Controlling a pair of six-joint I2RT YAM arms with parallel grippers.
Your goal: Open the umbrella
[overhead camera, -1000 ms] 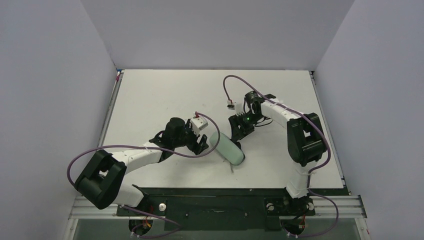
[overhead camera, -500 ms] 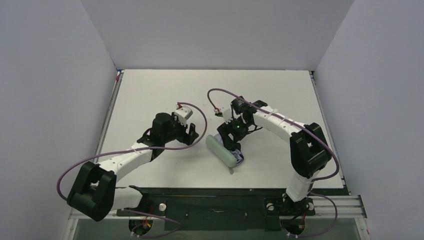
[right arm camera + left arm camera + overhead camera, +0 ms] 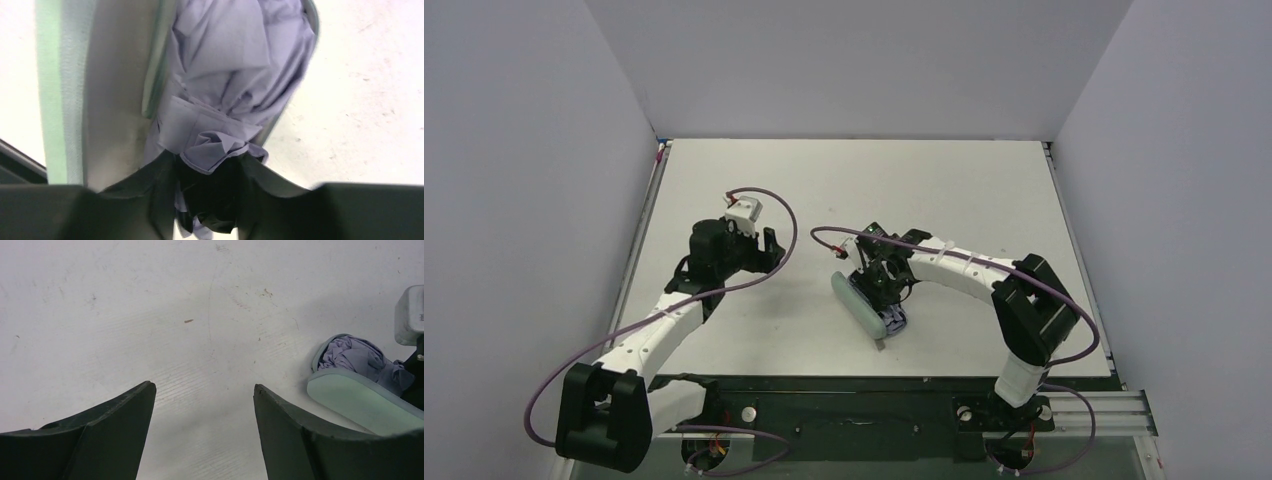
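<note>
White table enclosed on three sides by plain grey walls, seen from above, with both arm bases bolted to a black rail at the near edge.

Left arm: reaches up the left half of the table. The left gripper hangs over bare tabletop, well apart from the other objects. In the left wrist view its two dark fingers stand wide apart with only the scuffed white surface between them; the jaws are released and hold nothing. A purple cable loops above the wrist.

Right arm: stretches from the right base toward the centre of the table, where the right gripper points down onto the case.

Case: a mint-green oval zip case lying flat near the middle of the table, its long axis running diagonally from upper left to lower right. It is unzipped and gapes along its long side.

Umbrella: folded, lying inside the open case, with crumpled pale lilac fabric spilling out at the near end. In the right wrist view the fabric fills the gap between the case's two halves. A bunched fold, with black material beneath it, sits squeezed between the two dark fingers, which press on it from either side; the right jaws are clenched on the umbrella's fabric.
</note>
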